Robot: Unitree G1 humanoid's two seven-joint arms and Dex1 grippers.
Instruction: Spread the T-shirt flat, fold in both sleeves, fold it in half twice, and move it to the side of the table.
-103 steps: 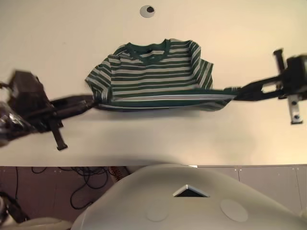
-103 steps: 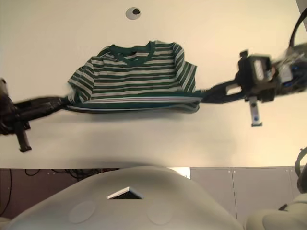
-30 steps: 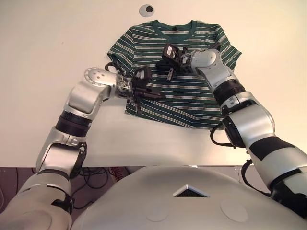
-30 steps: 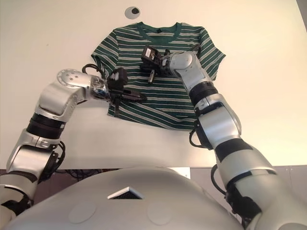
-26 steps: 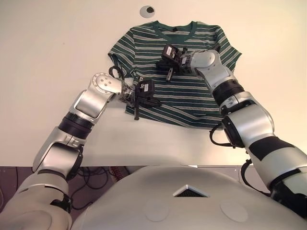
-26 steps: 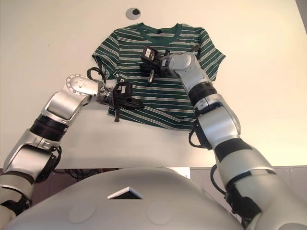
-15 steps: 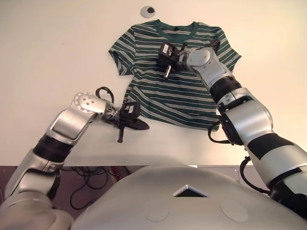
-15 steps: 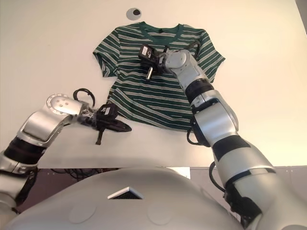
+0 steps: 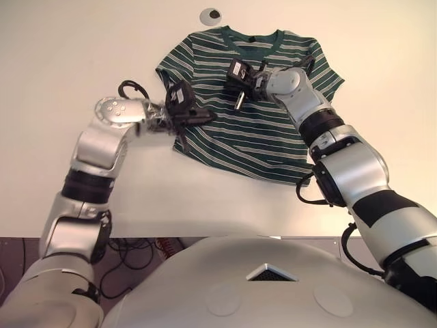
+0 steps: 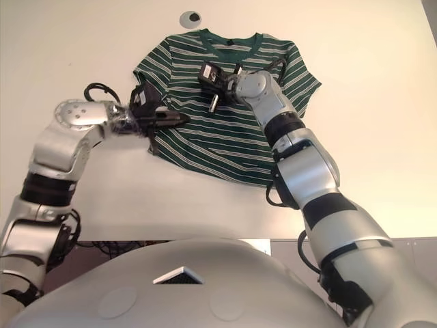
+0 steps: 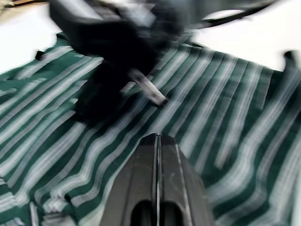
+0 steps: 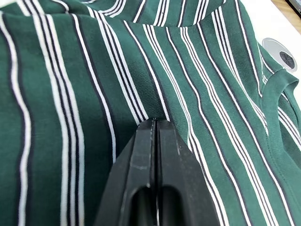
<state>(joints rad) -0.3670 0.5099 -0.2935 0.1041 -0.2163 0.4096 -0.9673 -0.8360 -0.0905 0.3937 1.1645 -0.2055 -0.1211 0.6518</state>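
- The T-shirt (image 9: 259,130) lies front-up in the middle of the table (image 9: 82,41), with its collar at the far end and its hem towards me.
- By my reading, spreading is nearly finished. The body is open and both short sleeves stick out to the sides. The near hem runs at a slant, and the left edge looks a little rumpled.
- Neither sleeve is folded in yet. Both halvings and the move to the table's side are not yet done either.
- The left gripper (image 11: 157,139) sits over the shirt's left edge, just below the sleeve. Its jaws are together and I see no cloth between them.
- The right gripper (image 12: 153,123) is on the chest below the collar. Its jaws are also together, with the tips down against the fabric.
- The cloth is a soft, limp knit in dark green, with white stripes edged by thin dark lines and a plain ribbed neckband.
- The table is pale, smooth and matte.
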